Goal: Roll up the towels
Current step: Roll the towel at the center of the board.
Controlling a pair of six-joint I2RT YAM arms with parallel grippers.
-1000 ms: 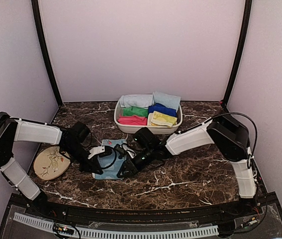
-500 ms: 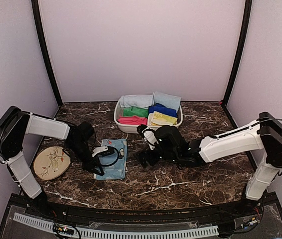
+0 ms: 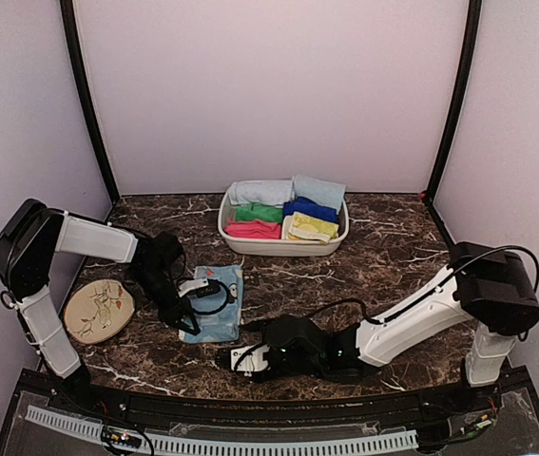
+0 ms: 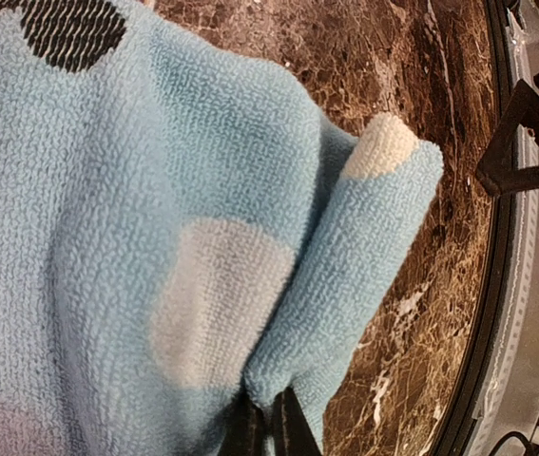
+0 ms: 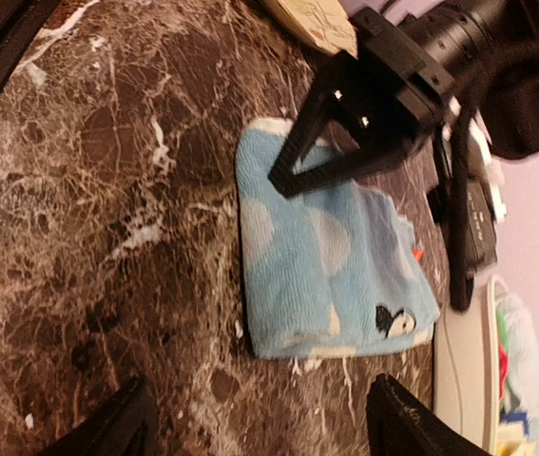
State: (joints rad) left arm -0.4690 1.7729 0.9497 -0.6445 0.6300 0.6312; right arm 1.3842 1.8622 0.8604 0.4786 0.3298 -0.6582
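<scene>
A blue towel [image 3: 216, 306] with pale cream spots lies flat on the marble table, left of centre. Its near edge is turned over into a narrow roll [image 4: 364, 275]. My left gripper [image 3: 189, 325] is shut on the end of that roll at the towel's front left corner, fingertips pinched together on the cloth [image 4: 269, 427]. The right wrist view shows the towel [image 5: 326, 266] with the left gripper [image 5: 284, 180] on its corner. My right gripper [image 3: 250, 359] sits low near the table's front edge, apart from the towel, open with nothing between its fingers [image 5: 128, 426].
A white basin [image 3: 250, 245] at the back centre holds several rolled towels in pale blue, green, pink, dark blue and yellow. A round beige plate [image 3: 98, 311] with a drawing lies at the left. A metal rail [image 4: 526, 313] runs along the table's front edge.
My right arm has pulled away from the towel and swung down to the front of the table, its jaws now wider open. The left gripper has stayed shut on the towel's corner.
</scene>
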